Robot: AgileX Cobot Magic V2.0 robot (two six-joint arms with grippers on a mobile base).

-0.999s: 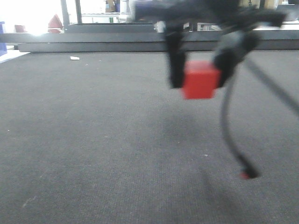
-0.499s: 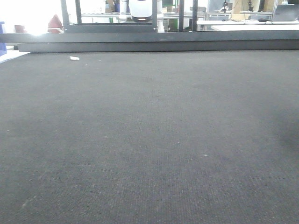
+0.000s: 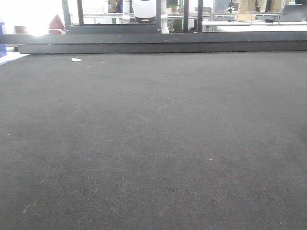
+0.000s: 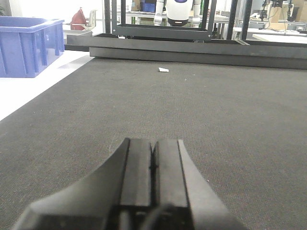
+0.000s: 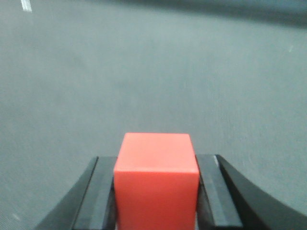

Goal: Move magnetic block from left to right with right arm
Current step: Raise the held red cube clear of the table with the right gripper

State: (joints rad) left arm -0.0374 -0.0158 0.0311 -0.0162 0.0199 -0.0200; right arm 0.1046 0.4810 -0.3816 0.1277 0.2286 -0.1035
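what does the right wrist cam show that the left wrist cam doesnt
Only the right wrist view shows the red magnetic block, clamped in the right gripper and held above the surface.

Only the left wrist view shows the left gripper, shut on nothing, plus a blue crate off the left edge, a black frame and a white robot at the back.

Both show the same dark grey mat.
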